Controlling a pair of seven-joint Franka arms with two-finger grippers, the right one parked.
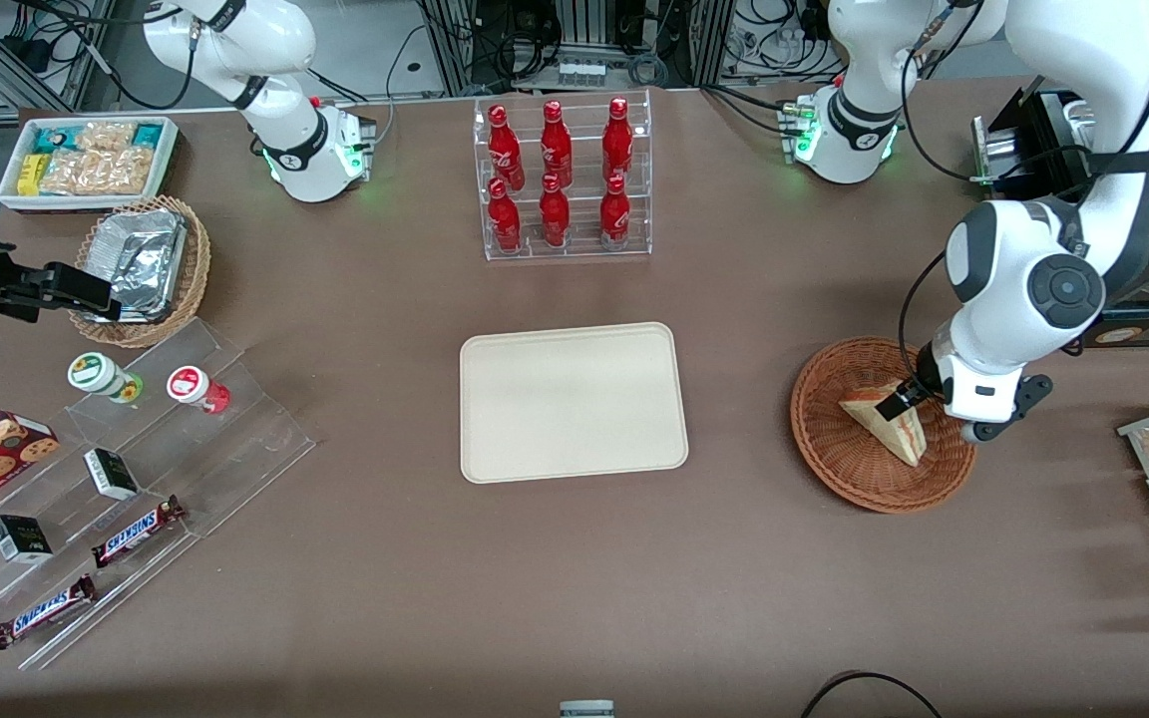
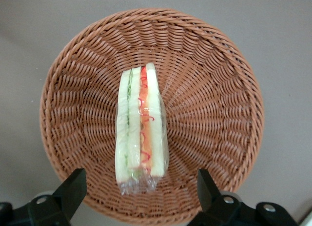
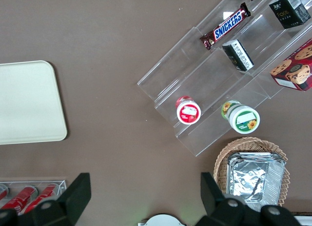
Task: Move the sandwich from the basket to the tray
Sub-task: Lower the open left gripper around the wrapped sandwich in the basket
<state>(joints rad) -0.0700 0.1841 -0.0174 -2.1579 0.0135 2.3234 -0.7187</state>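
hand (image 2: 140,189) hovers above basket (image 2: 214,89), fingers spread astride sandwich (image 2: 141,123).

The left arm's black two-finger gripper (image 2: 139,192) hovers above the round reddish-brown wicker basket (image 1: 834,454), fingers spread wide with open gaps on both sides of the pale, film-wrapped triangular sandwich (image 2: 140,126), which stands on edge in the basket's bowl. Only the basket's low rim surrounds it. Bare brown table (image 1: 734,399) lies between the basket and the flat cream-beige rectangular tray (image 1: 573,401). The clear acrylic rack of red bottles (image 1: 563,179) stands farther from the front camera than the tray, apart from that stretch.
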